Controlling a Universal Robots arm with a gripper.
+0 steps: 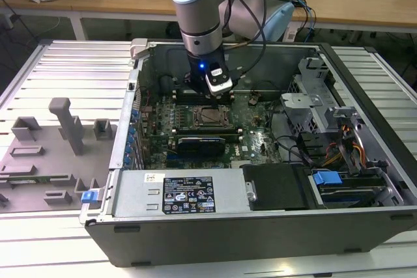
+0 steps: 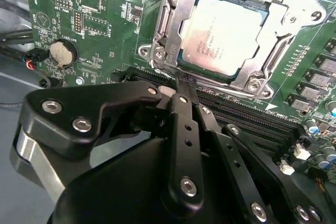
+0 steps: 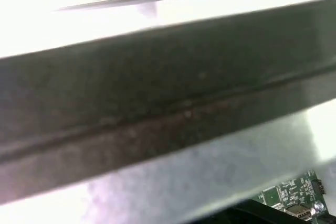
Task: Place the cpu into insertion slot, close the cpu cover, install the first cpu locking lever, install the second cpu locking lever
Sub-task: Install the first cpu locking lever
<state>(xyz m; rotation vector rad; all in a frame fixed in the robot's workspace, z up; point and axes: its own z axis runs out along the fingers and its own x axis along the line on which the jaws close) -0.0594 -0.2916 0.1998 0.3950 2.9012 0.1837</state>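
The pale-blue and grey jointed robot arm reaches down into the open dark-grey metal computer case, which lies on its side on a ribbed light-grey counter. The black jaws hang just above the green circuit board, at the edge of the small square insertion slot with its dark metal rim. In the second wrist view the black linkage fingers are drawn together to a narrow tip with no visible gap, and nothing is seen held between them. The small flat square cpu with a shiny silver-grey metal top lies seated flat inside the slot. The thin dark-grey square metal cpu cover lies down over it, its frame bordering the chip so that the metal top shows through the window. In the exterior view the slot sits directly under the wrist, with a long black card just beside it on the side nearer the camera. A round silver coin battery sits on the board well apart from the slot. Grey moulded fixture blocks stand on the counter at the exterior view's left, outside the case. The first wrist view shows a blurred dark-grey metal edge close up.
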